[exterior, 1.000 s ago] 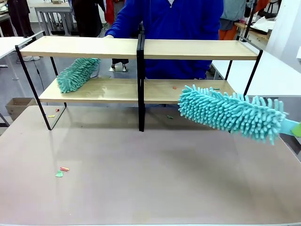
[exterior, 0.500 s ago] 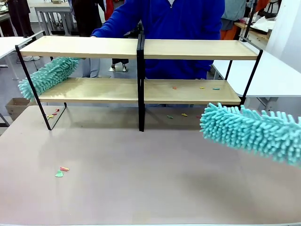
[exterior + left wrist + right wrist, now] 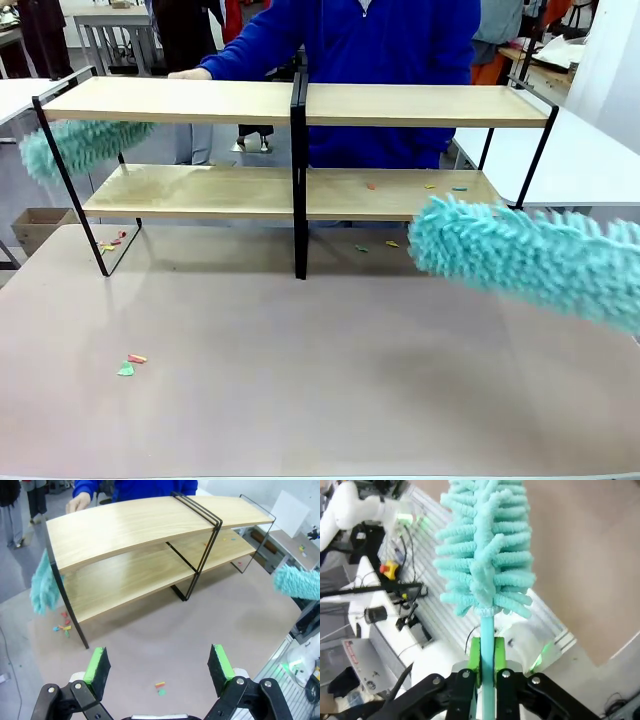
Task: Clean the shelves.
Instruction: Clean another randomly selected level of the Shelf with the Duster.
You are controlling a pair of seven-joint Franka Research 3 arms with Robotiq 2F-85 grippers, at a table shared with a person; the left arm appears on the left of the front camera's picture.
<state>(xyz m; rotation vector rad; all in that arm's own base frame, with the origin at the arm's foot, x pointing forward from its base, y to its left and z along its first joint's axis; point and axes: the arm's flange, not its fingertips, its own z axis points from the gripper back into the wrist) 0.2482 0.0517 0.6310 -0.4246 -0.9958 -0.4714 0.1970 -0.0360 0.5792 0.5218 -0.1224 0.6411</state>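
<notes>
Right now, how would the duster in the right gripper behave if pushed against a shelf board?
The duster has soft chenille strands, so it would likely squash and splay. Its thin handle, pinched by the right gripper, may flex.

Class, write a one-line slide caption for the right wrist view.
Right gripper shut on the thin handle of a teal duster, fluffy head pointing away, grey-brown tabletop beyond.

Shelves (image 3: pixel 180 100) on table (image 3: pixel 320 400), duster (image 3: pixel 520 262) at each end
</notes>
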